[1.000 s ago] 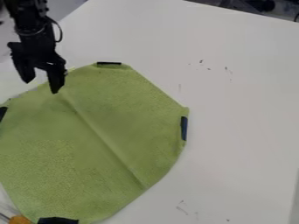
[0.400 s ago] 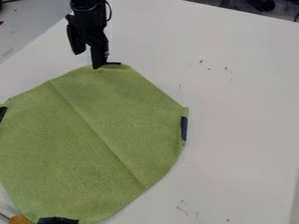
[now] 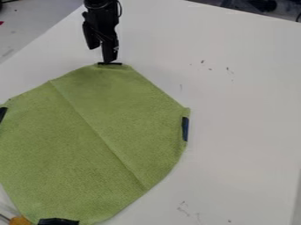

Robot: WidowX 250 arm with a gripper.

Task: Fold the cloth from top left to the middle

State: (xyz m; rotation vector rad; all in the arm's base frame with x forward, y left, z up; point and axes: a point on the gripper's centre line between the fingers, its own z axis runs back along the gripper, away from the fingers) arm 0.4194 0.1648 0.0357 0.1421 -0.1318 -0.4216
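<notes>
My black gripper (image 3: 101,53) hangs at the top edge of the green cloth, its two fingers spread apart with nothing between them. One fingertip is right at the black strip on the cloth's top corner; whether it touches cannot be told. The green cloth (image 3: 100,145) lies flat and unfolded over the left and middle of the view, with a crease running slantwise from its upper left edge to its lower right edge. Black strips sit at its top, left, right and bottom edges.
The white table (image 3: 241,110) stretches to the right of the cloth and behind it, with small dark marks on it. An orange object (image 3: 19,220) lies by the cloth's lower left edge. Dark items stand beyond the table at the top right.
From the cloth's upper left edge, the gripper has moved right and up to its top corner. The cloth has kept its place.
</notes>
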